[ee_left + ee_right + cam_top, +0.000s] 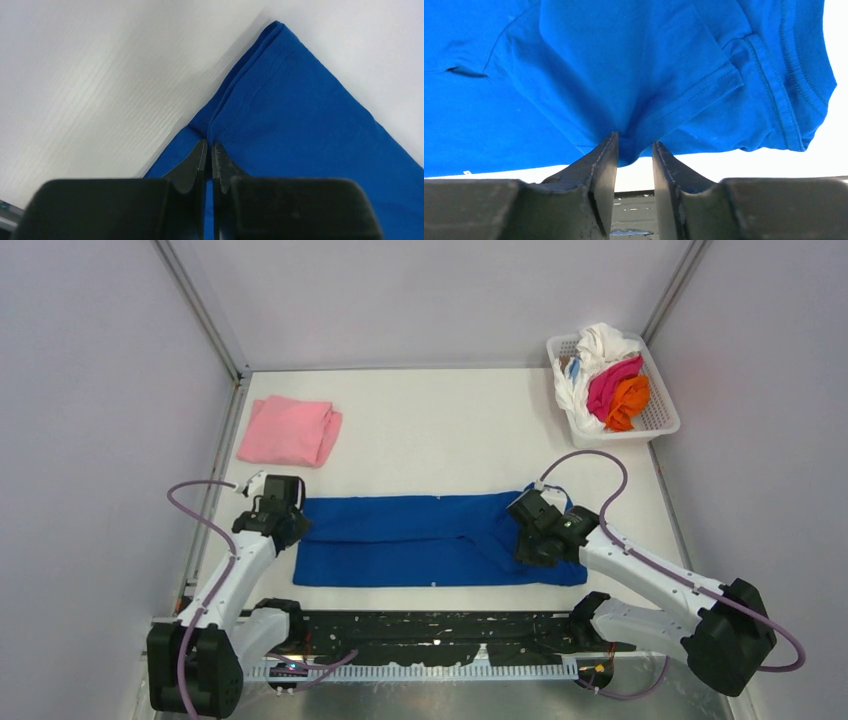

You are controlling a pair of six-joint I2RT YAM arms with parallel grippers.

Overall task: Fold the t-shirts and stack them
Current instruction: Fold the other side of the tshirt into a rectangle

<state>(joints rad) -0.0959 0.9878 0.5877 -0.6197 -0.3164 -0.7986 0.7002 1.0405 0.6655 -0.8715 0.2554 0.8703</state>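
Right claw (634,142) gapes around blue t-shirt (624,60) fold, unseen from above.

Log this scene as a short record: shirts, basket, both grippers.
blue t-shirt: lies in a long band on the near part of the table, between the arms
pink t-shirt: folded, far left
basket: far right corner; holds a white shirt, a magenta shirt and an orange shirt, unfolded
left gripper: shut on the blue t-shirt's left edge
right gripper: open, jaws parted around a bulge of blue cloth
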